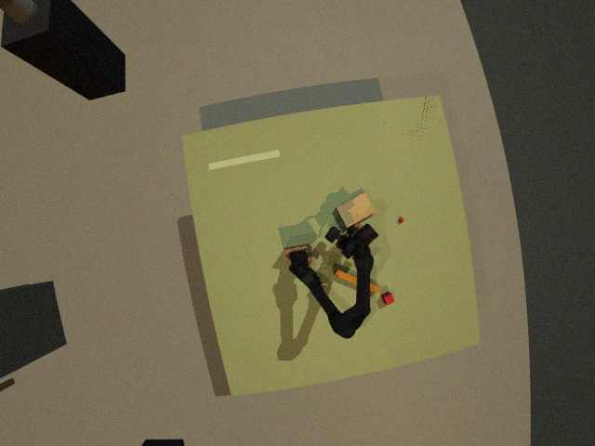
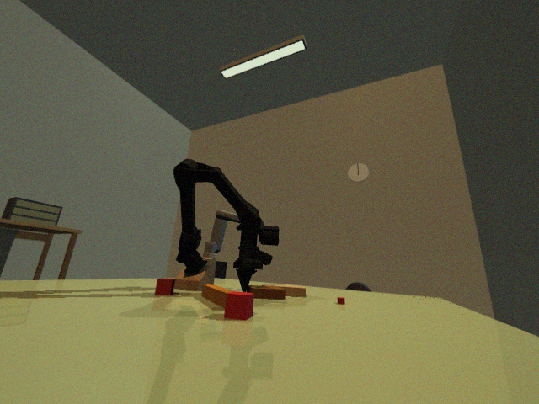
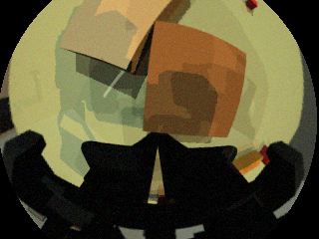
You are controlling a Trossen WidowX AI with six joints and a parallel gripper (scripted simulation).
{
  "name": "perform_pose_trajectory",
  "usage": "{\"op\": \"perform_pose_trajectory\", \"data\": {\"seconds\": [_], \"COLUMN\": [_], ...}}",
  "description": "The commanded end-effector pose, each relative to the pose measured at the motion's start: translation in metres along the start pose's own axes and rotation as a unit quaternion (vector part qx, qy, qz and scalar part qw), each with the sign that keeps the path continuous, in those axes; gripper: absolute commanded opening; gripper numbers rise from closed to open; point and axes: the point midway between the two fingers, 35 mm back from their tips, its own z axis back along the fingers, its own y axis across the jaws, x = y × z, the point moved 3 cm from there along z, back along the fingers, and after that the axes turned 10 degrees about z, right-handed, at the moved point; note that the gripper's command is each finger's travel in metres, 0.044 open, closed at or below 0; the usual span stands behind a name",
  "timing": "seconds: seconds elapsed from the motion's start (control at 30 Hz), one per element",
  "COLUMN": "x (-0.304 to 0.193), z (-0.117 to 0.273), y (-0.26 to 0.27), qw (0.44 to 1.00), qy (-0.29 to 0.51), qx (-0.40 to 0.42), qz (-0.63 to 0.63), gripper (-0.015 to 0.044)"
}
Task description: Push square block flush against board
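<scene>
The square block [image 2: 272,293] [image 3: 196,70] is orange-brown and lies flat. It is mostly hidden under the arm in the top view. The board [image 1: 355,209] [image 2: 296,291] [image 3: 102,32] is lighter tan and lies flat beside the block. In the wrist view, the block's upper left corner is at or very near the board's long side, and a dark wedge-shaped gap opens between them toward the gripper. Their sides are at an angle. My gripper [image 2: 245,290] [image 3: 158,131] is shut and empty, pointing down low at the block's near side. I cannot tell whether the tips touch it.
An orange bar [image 1: 356,281] [image 2: 214,295] [image 3: 247,162] lies between the arm's base and the gripper. A red cube [image 1: 388,298] [image 2: 238,305] is near its end. A tiny red cube [image 1: 401,219] [image 2: 341,300] [image 3: 251,4] lies beyond the block. Another red cube [image 2: 164,287] is near the base.
</scene>
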Motion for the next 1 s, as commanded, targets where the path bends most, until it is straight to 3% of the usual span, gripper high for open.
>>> {"op": "perform_pose_trajectory", "data": {"seconds": [0.0,0.97], "x": [0.009,0.053], "z": [0.000,0.001], "y": [-0.003,-0.018], "qw": [1.000,1.000], "qy": [-0.003,-0.004], "qx": [0.001,0.001], "qz": [-0.004,-0.005], "gripper": [0.0000,0.0000]}}
